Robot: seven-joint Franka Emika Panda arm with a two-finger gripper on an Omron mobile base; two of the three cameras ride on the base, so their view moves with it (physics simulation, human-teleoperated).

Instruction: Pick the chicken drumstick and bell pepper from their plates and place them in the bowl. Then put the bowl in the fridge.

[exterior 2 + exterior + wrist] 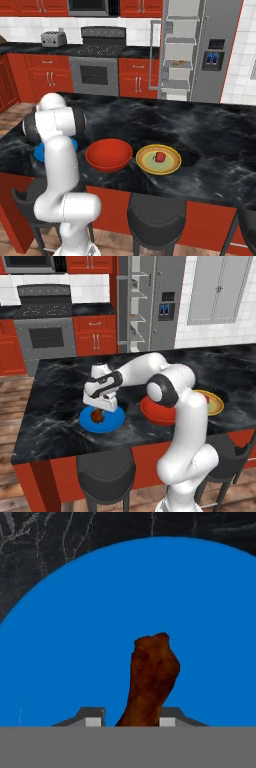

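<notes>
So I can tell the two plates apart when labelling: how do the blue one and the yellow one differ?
The blue plate is plain; the yellow plate has a yellow rim and an olive-green centre. The blue plate carries the chicken drumstick, with the tool down on it; the yellow plate holds the bell pepper. Both are flat, round, on the counter.

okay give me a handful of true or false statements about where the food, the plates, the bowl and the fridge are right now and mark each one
1. The chicken drumstick lies on the blue plate. True.
2. The bell pepper is already in the bowl. False: it sits on the yellow plate.
3. The bowl is empty. True.
4. The fridge door is shut. False: it stands open, shelves showing.
5. The gripper hovers over the yellow plate. False: it is down at the blue plate, a finger on either side of the drumstick.
</notes>
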